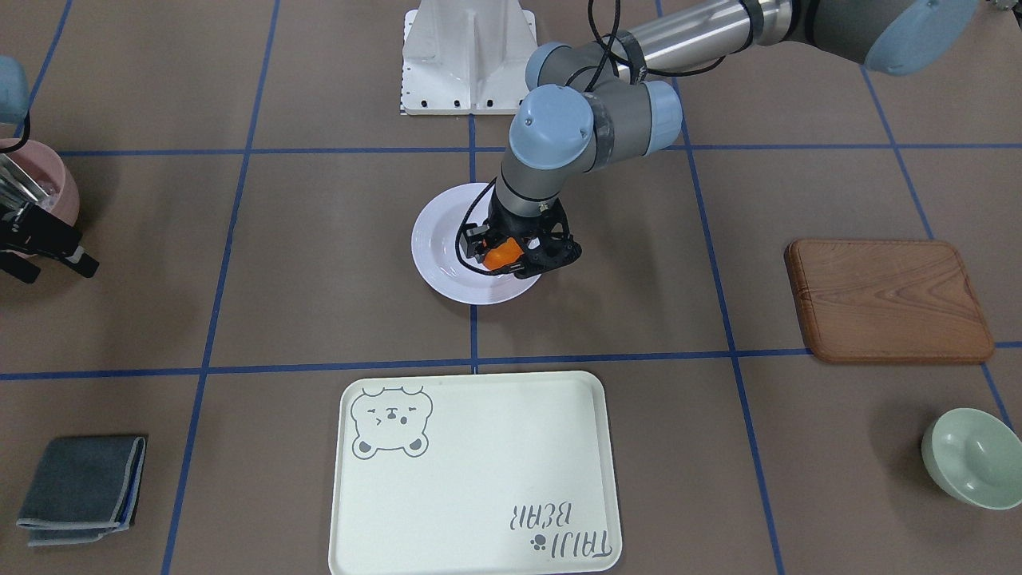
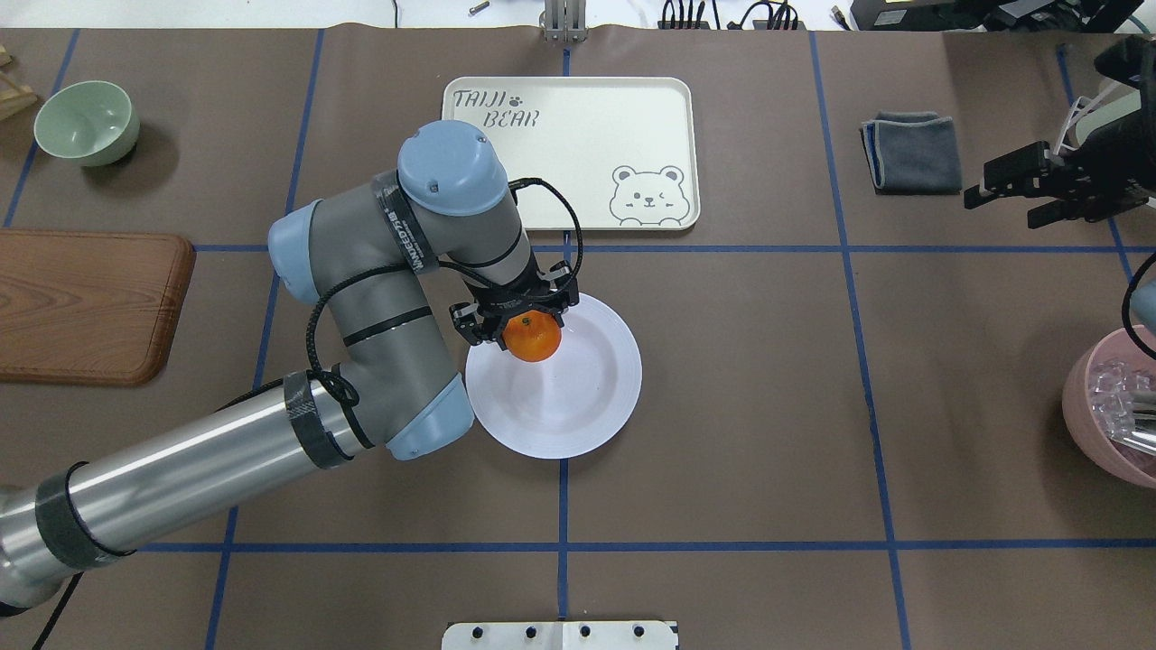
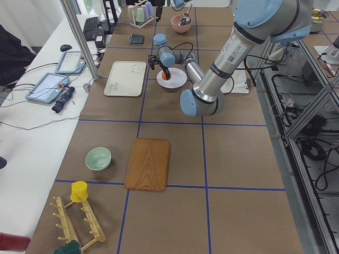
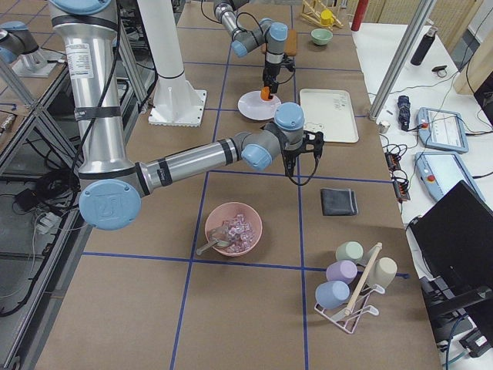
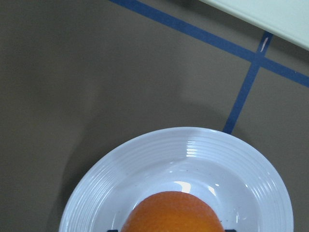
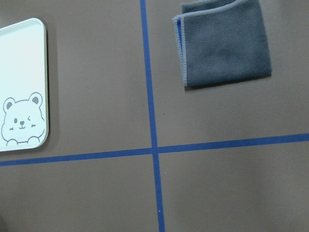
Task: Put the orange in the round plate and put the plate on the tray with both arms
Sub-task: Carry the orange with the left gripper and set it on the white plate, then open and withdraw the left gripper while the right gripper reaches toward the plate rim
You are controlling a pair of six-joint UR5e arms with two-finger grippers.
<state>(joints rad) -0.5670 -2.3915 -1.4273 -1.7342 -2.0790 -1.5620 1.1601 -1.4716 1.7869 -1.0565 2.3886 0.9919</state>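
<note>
Overhead exterior: your left gripper (image 2: 526, 327) grips the orange (image 2: 533, 341) over the round plate (image 2: 582, 406). Lower gently, then release.

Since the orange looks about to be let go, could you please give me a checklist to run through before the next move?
1. Left gripper shut on the orange: ok.
2. Orange over the well of the round plate: ok, off-centre toward the tray.
3. Orange touching the plate: not yet; it is still a little above.
4. Tray free for the plate: ok, nothing lies on it.
5. Right gripper away from the plate: ok, open, off near the grey cloth.
</note>
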